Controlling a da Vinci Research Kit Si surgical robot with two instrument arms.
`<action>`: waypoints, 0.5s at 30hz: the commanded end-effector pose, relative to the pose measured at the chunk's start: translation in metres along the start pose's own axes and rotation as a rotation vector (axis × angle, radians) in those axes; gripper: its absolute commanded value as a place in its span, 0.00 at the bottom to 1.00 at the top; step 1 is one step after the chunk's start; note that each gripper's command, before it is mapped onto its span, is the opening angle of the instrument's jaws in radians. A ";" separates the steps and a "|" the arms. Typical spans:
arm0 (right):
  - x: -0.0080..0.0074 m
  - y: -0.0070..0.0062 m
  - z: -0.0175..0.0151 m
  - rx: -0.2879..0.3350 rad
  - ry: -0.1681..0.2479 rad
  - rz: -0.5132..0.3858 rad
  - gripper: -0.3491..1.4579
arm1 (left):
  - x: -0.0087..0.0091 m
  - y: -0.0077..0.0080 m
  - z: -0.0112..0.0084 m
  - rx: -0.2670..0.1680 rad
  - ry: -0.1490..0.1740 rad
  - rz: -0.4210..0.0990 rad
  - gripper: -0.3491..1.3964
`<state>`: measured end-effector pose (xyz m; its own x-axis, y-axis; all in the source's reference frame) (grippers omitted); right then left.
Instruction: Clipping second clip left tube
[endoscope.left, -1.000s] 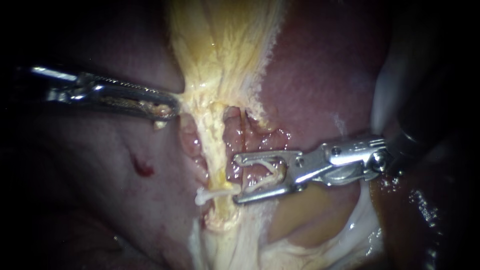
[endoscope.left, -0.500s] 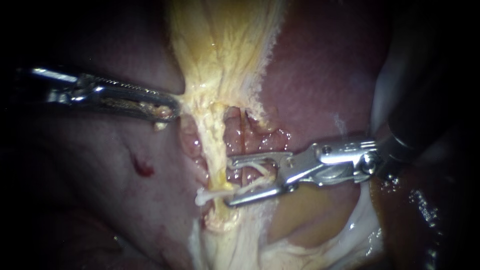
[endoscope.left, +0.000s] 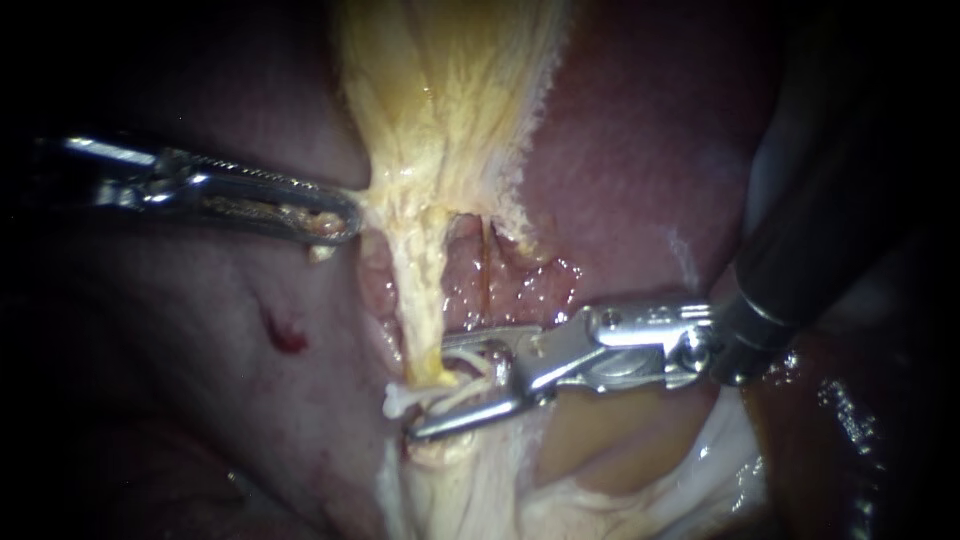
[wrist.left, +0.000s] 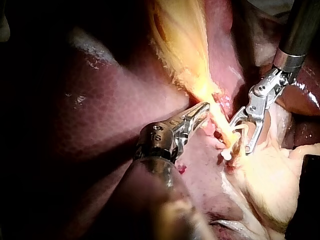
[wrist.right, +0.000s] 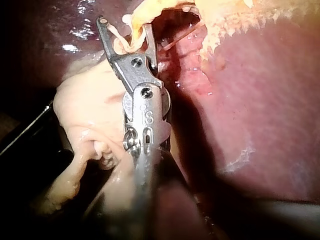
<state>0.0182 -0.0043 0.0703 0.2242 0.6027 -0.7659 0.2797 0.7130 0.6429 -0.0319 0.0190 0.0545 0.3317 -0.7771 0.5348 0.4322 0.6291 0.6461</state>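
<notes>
My left instrument (endoscope.left: 335, 222) comes in from the left edge of the endoscope view. Its jaws are pressed together on the edge of the yellow tissue (endoscope.left: 440, 110), which fans down from the top centre of the frame. Below that grip the tissue narrows into the left tube (endoscope.left: 422, 295), a yellow strand running down the middle of the frame over the liver (endoscope.left: 640, 150).

My right instrument (endoscope.left: 430, 390) enters from the upper right, its dark shaft slanting down to bright metal jaws just below centre. The jaws stand apart, each lying against a leg of the carried clip (endoscope.left: 468, 375), a pale V. The left tube passes between them, one jaw behind it and one in front.

Just beside the jaw tips, the white end of a clip on the tube (endoscope.left: 398, 400) sticks out to the left. A small red spot (endoscope.left: 285, 335) marks the liver at centre left.

In the left wrist view, my left instrument (wrist.left: 200, 112) pinches the yellow tissue (wrist.left: 182, 35). Just ahead of it, my right instrument (wrist.left: 240, 137) straddles the tube.

In the right wrist view, the spread jaws of my right instrument (wrist.right: 125, 24) hold the carried clip (wrist.right: 122, 45), and the yellow strand lies between their tips
</notes>
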 end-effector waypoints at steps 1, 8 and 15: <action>0.0001 0.0002 0.0003 0.005 -0.001 -0.004 0.45 | 0.0000 0.0000 0.0000 -0.001 0.000 0.000 0.00; 0.0000 0.0007 0.0020 0.009 0.010 -0.005 0.45 | 0.0000 0.0000 0.0002 -0.002 0.000 0.000 0.00; -0.0007 0.0009 0.0032 0.013 0.019 -0.002 0.46 | 0.0001 0.0000 0.0003 -0.002 0.000 0.000 0.00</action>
<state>0.0213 -0.0053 0.0714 0.2067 0.6082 -0.7664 0.2927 0.7090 0.6416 -0.0321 0.0189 0.0548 0.3312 -0.7774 0.5347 0.4346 0.6287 0.6449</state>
